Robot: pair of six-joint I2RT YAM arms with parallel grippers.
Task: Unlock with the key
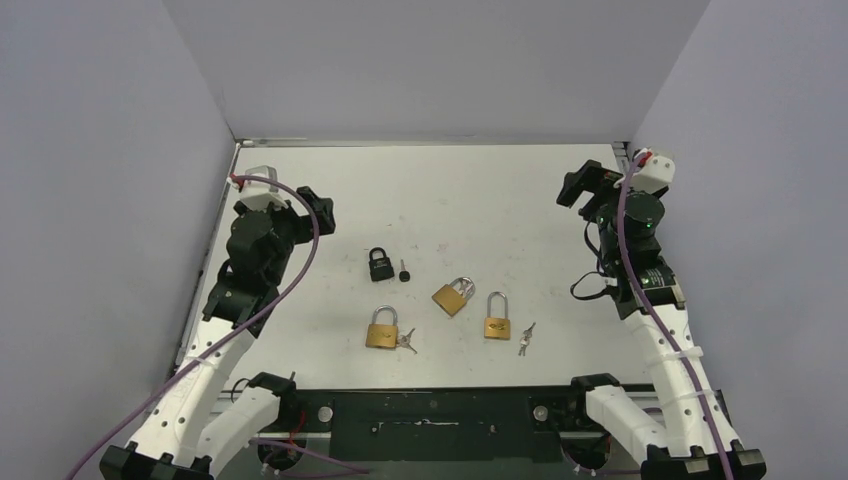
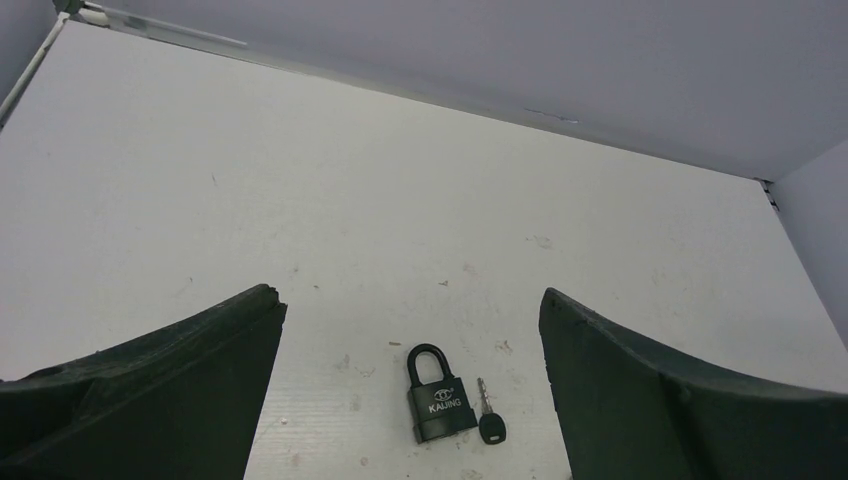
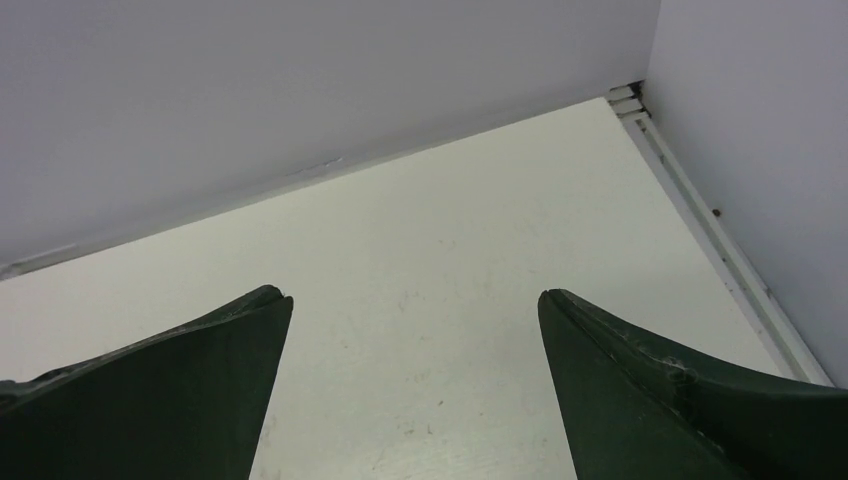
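Four padlocks (image 1: 453,296) lie mid-frame on the worktop (image 1: 480,190); left pincer (image 2: 408,293) and right pincer (image 3: 415,295) gape wide, holding nothing.

My overhead camera sits high behind my bases, looking down and forward over the whole counter (image 1: 450,190) from far off, with both arms in frame. My left wrist camera peers out between the fingers of my left claw (image 2: 410,295), well above the counter, facing the back wall. Just ahead of that claw it catches the black padlock (image 2: 440,405) and black-headed key (image 2: 487,422), which the overhead view shares. My right wrist camera looks past my right claw (image 3: 415,295) into the far right corner, also seen from above.
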